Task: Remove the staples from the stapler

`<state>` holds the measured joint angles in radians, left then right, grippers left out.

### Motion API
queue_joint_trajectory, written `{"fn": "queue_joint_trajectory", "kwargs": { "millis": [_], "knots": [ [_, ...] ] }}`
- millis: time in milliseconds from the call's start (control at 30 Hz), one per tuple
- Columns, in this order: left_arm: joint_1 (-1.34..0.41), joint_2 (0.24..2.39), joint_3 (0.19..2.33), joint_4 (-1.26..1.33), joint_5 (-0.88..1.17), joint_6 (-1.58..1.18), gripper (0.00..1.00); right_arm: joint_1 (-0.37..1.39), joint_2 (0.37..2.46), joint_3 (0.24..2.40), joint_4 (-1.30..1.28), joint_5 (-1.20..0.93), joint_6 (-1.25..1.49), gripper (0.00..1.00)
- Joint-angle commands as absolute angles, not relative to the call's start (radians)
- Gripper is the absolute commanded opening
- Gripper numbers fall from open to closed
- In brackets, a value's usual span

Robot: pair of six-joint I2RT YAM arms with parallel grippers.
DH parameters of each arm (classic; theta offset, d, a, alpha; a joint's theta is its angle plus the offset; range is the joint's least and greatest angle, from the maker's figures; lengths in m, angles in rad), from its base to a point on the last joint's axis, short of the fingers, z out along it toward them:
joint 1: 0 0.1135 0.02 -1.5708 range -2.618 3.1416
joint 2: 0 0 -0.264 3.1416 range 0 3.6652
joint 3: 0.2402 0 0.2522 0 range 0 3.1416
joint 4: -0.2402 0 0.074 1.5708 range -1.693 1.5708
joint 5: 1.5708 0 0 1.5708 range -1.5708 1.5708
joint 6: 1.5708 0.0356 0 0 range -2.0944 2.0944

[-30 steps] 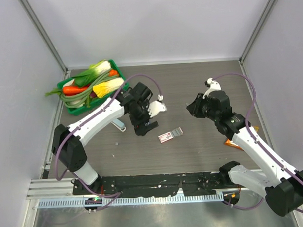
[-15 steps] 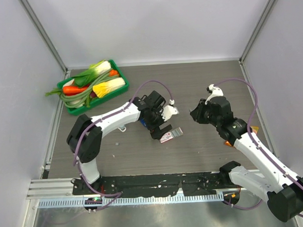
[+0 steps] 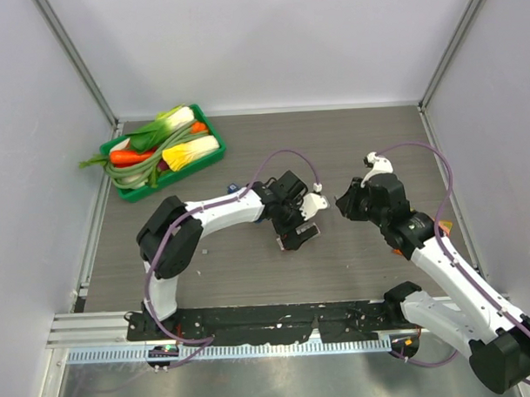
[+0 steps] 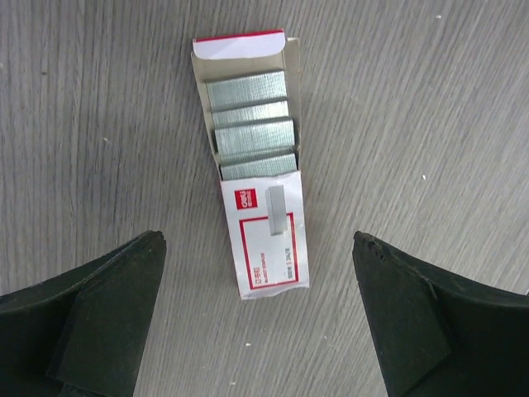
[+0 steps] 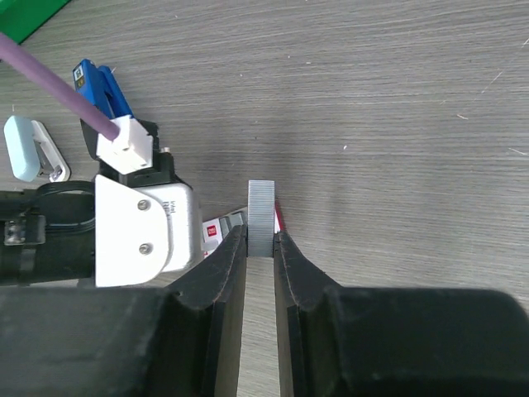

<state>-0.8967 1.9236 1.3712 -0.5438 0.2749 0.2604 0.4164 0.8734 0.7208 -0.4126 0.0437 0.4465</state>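
Right wrist view, centre of frame: a short silver-grey metal strip of staples [image 5: 262, 207] sits between the black fingers of the right gripper [image 5: 260, 246]. The claw is clamped narrow on the strip's lower part, pads on its two flat faces, and the rest pokes out past the tips toward the top of the frame. It is held clear of the grey wood-grain table [image 5: 397, 99].

Left wrist view: the left gripper [image 4: 258, 241] is spread wide and holds nothing, with its fingers at lower left and lower right. It hovers over an open white-and-red cardboard staple box [image 4: 264, 256] lying flat at centre frame. Spare grey staple rows [image 4: 250, 124] show in the open upper half.

Handling, our judgement:
- The strip is very light.
- It is stiff along its length, but the staples are only glued side to side, so a bend or a hard pinch may snap it.
- The smooth metal is likely slippery.
- The best hold looks to be across the flat faces near mid-length with modest force. The present hold sits low, so a knock on the free end could lever it loose.

Writing:
- The box sleeve carries a red logo patch, a red-framed panel with a drawing of a staple strip, and fine print. None of it is legible to us.
- The blue stapler [image 5: 97, 89], upper left of the right wrist view, bears a small white label, also unreadable.
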Motion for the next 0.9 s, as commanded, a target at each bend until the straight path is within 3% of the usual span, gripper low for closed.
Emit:
{"fn": "queue_joint_trajectory", "kwargs": {
  "millis": [0,300,433,600,867],
  "knots": [
    [-0.907,1.945,1.382,-0.46,0.259,0.232,1.0,0.413,0.825,0.729,-0.405,0.086,0.44,0.02],
    [-0.934,1.957,1.322,-0.391,0.245,0.259,1.0,0.413,0.792,0.738,-0.416,0.137,0.463,0.01],
    [-0.95,1.954,1.29,-0.362,0.241,0.284,0.85,0.413,0.788,0.744,-0.416,0.14,0.471,0.01],
    [-0.966,1.957,1.266,-0.319,0.19,0.284,0.79,0.413,0.781,0.742,-0.417,0.133,0.476,0.01],
    [-0.966,1.95,1.235,-0.296,0.164,0.294,0.55,0.413,0.756,0.739,-0.429,0.137,0.472,0.01]
  ]
}}
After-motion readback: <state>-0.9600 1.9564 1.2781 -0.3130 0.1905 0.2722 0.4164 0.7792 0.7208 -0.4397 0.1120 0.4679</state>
